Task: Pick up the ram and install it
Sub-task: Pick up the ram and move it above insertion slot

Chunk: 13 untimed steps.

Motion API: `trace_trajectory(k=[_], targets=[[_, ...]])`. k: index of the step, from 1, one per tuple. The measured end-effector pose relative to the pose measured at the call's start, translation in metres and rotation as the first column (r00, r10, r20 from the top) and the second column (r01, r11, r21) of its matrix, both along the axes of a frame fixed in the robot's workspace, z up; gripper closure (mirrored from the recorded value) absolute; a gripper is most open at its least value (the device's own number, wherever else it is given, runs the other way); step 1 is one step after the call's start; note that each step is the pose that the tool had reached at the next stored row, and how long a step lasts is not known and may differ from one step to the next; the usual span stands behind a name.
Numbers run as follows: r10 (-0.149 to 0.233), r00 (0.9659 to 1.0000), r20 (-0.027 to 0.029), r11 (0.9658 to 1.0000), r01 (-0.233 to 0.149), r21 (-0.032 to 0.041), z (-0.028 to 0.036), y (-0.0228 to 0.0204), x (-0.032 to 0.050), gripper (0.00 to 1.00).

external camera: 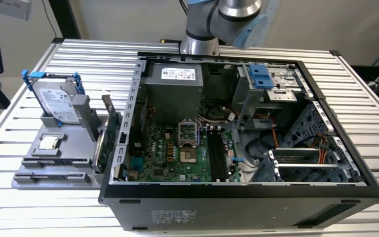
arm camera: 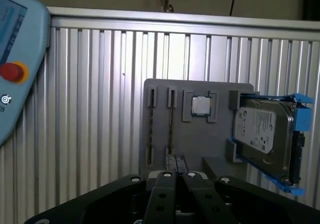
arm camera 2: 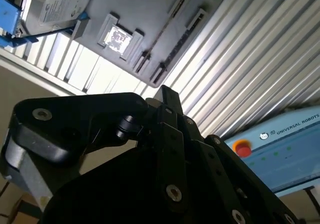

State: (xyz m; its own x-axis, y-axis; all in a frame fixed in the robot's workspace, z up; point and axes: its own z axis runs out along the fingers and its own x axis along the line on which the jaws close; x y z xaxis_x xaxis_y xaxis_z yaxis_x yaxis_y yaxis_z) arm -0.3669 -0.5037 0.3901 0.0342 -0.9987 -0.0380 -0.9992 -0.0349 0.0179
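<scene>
Jaws clenched: in the first wrist view the fingertips [arm camera: 172, 162] meet with nothing between them. They hang over the desk [arm camera: 100, 109], apart from the ram.

Ram [arm camera: 171, 124] stands on edge in a slot of the grey holder [arm camera: 200, 141], the slot nearer the CPU [arm camera: 201, 105]. In the second wrist view it's the thin dark line, ram [arm camera 2: 161, 32], just beside the CPU [arm camera 2: 118, 37].

In the exterior view the holder [external camera: 64, 181] sits on the desk [external camera: 38, 212], touching the open case [external camera: 242, 200] on the exterior view's left. The ram [external camera: 55, 161] lies near the holder's front edge, CPU [external camera: 49, 143] behind it, drive [external camera: 57, 101] upright at the back. A green card [external camera: 108, 136] stands between holder and case.

Motherboard [external camera: 170, 153] is exposed; can't tell if its long black slots [external camera: 217, 155] are filled.

Arm [external camera: 206, 29] is behind the case's far wall. Pendant [arm camera: 12, 72] lies on the desk, well apart from the holder.
</scene>
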Motion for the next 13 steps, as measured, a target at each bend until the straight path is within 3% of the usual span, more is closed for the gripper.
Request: trace_trajectory(k=[5,13], targets=[[0.019,0.9998,0.0095,0.9998,-0.019,0.0001,-0.0002,0.0003,0.0,1.0],[0.024,0.9997,0.0098,0.9997,-0.024,0.0004,-0.0001,0.0003,0.0,1.0]])
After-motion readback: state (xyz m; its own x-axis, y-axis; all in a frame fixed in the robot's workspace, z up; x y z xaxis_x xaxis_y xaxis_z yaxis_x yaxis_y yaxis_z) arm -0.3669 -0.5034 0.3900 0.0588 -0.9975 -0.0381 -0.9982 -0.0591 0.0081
